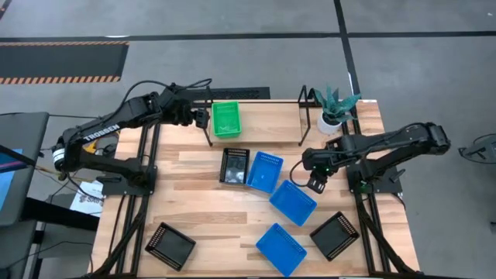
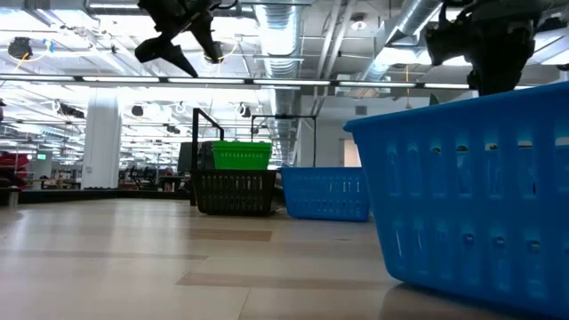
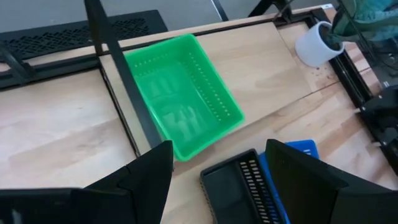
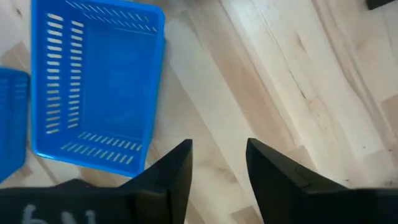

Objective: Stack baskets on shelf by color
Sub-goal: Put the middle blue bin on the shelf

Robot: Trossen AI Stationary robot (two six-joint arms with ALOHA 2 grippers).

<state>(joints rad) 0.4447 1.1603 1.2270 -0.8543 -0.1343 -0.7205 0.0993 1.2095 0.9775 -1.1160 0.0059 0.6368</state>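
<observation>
Positions are referred to the shelf (image 1: 256, 116), a thin black tube frame at the far edge of the wooden surface (image 1: 194, 209).

Farthest from the shelf, at the near edge of the surface, two black baskets (image 1: 170, 246) (image 1: 335, 235) and one blue basket (image 1: 280, 249) are found lying apart. Closer to the shelf, a second blue basket (image 1: 293, 201) is seen, and beside it the right hand (image 1: 317, 183) is held well above bare wood with its fingers spread and nothing between them. Closer again, a third blue basket (image 1: 265, 171) lies against a black basket (image 1: 235, 166), both just in front of the shelf. On the shelf's left end a green stack (image 1: 226, 118) is seated; how many baskets it contains cannot be told. The left hand (image 1: 201, 118) is held beside it, spread and empty. A white potted plant (image 1: 333, 108) stands at the shelf's right end.

The baskets are judged light, thin-walled and somewhat flexible, with smooth plastic liable to slip. A hold across one perforated wall at the rim, mid-length, is recommended, so that tilting is limited. Nesting is expected to need square alignment.
</observation>
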